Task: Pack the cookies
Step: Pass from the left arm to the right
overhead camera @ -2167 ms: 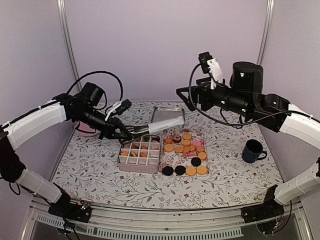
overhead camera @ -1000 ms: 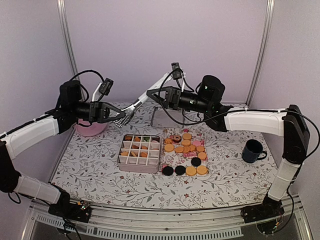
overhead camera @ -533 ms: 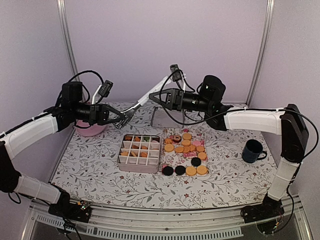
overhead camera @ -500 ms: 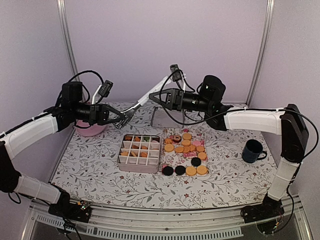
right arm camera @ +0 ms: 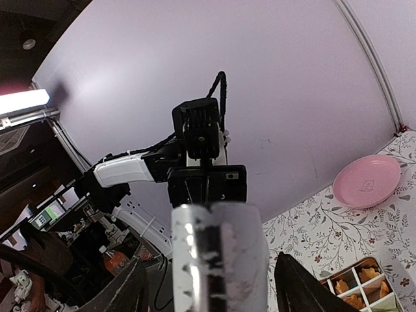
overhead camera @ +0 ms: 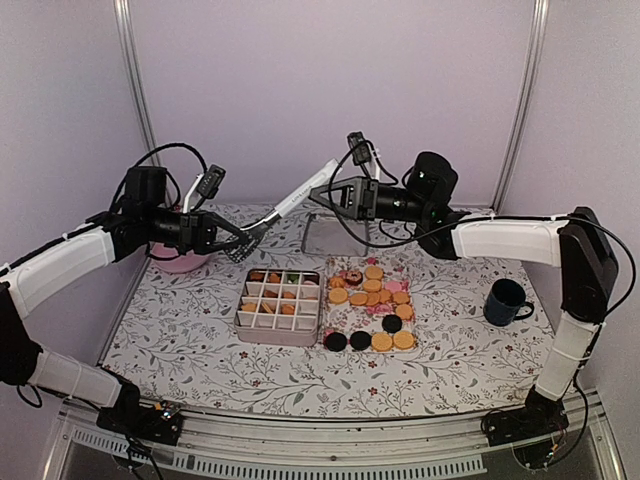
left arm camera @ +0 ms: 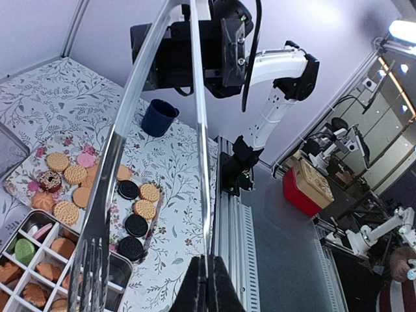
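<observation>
The cookies (overhead camera: 372, 300) lie on a floral tray, golden-orange ones with a few black and pink; they also show in the left wrist view as cookies (left arm camera: 68, 174). More sit in the divided box (overhead camera: 280, 302). My left gripper (overhead camera: 240, 238) (left arm camera: 208, 281) is shut on one thin blade of the metal tongs (left arm camera: 195, 130), held high above the box. The tongs (overhead camera: 295, 200) slant up to my right gripper (overhead camera: 325, 190) (right arm camera: 211, 289). Its fingers (right arm camera: 127, 292) stand open on either side of the tongs' hinge end (right arm camera: 218, 260), with a gap on each side.
A pink plate (overhead camera: 180, 260) (right arm camera: 367, 182) sits at the back left. A clear plastic lid (overhead camera: 335, 238) lies behind the tray. A dark blue mug (overhead camera: 505, 300) (left arm camera: 159, 117) stands to the right. The table's front rail (left arm camera: 244, 227) runs below the tongs in the left wrist view.
The left arm has lifted the tongs a little higher. The right gripper has swung in around their hinge end and narrowed slightly.
</observation>
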Robot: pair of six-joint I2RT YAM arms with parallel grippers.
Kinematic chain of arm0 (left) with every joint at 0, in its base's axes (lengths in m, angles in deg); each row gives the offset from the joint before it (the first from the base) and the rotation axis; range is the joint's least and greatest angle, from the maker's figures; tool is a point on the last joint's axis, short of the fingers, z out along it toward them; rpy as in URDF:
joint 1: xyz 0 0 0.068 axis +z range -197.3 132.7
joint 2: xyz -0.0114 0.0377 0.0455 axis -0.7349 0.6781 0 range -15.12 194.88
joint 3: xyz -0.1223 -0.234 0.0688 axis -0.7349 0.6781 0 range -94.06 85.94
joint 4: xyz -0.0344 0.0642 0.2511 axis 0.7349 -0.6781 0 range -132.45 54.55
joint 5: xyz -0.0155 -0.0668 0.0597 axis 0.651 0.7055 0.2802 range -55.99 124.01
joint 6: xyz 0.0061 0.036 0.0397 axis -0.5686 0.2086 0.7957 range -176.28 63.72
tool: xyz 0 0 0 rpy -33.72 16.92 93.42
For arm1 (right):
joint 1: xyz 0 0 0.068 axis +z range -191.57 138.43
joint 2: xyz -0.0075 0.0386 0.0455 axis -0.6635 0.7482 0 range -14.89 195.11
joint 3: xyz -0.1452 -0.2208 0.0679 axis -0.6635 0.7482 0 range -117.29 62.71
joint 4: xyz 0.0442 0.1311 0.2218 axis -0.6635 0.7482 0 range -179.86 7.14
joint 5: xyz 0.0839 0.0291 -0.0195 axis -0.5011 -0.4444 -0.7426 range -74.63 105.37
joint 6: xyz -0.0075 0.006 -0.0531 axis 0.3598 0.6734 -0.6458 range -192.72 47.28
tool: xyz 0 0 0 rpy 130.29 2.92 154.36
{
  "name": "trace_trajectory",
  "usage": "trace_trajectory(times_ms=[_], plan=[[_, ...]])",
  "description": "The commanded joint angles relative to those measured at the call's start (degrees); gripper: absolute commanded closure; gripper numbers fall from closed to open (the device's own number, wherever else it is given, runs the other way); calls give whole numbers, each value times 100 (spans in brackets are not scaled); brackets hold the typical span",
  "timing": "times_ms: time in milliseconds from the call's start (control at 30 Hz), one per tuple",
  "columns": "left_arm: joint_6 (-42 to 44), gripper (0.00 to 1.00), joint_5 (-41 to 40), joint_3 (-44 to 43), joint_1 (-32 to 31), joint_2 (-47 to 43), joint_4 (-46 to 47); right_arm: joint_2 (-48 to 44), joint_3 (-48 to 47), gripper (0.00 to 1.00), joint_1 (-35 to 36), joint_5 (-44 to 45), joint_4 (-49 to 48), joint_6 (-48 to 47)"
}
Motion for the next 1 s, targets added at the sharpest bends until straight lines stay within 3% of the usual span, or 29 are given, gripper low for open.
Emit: trace_trajectory(times_ms=[0, 633, 967], plan=[[308, 100, 85, -164, 59, 6, -151, 240, -244, 34, 49, -103, -224, 182], [884, 100, -374, -318, 63, 35, -626, 689, -838, 61, 291, 13, -137, 93], [1576, 75, -1467, -530, 62, 68, -1244, 111, -212, 72, 291, 420, 302, -551]])
